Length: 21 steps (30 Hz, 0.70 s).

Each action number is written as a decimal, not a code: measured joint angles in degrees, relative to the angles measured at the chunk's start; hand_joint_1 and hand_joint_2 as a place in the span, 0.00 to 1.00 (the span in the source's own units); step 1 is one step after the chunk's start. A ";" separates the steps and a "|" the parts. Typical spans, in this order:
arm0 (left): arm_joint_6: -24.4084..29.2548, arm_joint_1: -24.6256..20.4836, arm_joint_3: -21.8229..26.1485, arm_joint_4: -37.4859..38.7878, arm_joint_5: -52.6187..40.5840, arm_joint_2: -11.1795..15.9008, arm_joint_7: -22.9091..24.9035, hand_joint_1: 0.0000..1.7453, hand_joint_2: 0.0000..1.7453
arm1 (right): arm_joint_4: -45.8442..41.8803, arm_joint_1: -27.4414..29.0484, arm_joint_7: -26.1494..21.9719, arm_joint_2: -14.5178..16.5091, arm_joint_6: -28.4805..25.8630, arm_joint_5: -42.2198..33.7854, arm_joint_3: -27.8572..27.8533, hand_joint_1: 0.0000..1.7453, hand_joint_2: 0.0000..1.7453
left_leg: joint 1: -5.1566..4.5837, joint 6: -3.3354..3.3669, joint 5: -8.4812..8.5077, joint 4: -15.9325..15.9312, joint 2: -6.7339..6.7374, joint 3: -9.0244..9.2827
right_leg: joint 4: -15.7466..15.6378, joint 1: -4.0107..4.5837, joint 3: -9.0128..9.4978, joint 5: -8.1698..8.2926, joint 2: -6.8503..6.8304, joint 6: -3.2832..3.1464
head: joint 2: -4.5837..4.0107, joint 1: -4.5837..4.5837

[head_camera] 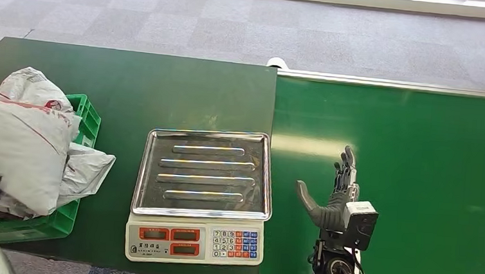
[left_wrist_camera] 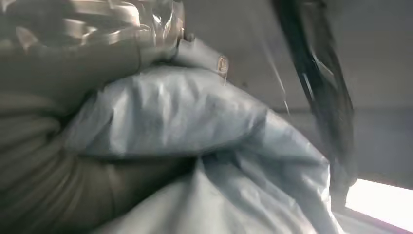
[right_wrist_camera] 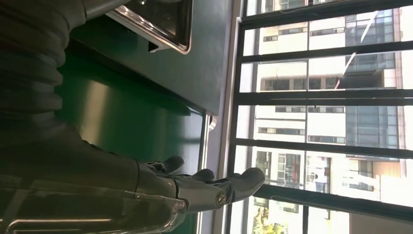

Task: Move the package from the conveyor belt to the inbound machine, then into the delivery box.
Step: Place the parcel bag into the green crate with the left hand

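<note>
We are on the last step: our left hand (left_wrist_camera: pixel 58 122) holds the grey package (head_camera: pixel 13 150) above the green delivery box (head_camera: pixel 83 122), left of the scale (head_camera: pixel 200 195), though its fingers are hidden. The next move, we judge, calls for lowering and letting go. Right of the scale, over the conveyor belt (head_camera: pixel 419 162), our right hand (head_camera: pixel 332 195) hovers spread and empty. We count one belt, one scale, one box, about three bagged parcels.

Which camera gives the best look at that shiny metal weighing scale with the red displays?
The head view: the silver steel-trayed scale with red displays appears whole from above, its tray bare and its keypad facing the robot. The right wrist view catches one corner of the tray past the open right hand. The left wrist view is taken up by a grey plastic package.
</note>
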 joint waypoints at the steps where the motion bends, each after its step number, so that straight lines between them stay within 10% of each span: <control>1: 0.00 -0.68 1.62 0.35 -4.14 -0.11 0.00 1.00 1.00 | 0.00 0.18 0.00 -0.09 -0.10 -0.06 0.00 0.00 1.00 | 0.00 0.00 0.00 0.00 0.01 -0.01 | 0.00 0.01 -0.02 0.00 0.01 0.00 | 0.00 0.02; 21: 0.02 -3.99 9.02 3.89 -1.84 -2.52 0.05 0.97 1.00 | -0.02 0.82 0.00 -0.46 -0.63 -0.20 -0.02 0.00 1.00 | 0.01 -0.01 -0.01 0.01 0.02 -0.07 | 0.00 0.01 -0.09 0.01 0.04 -0.01 | 0.00 0.01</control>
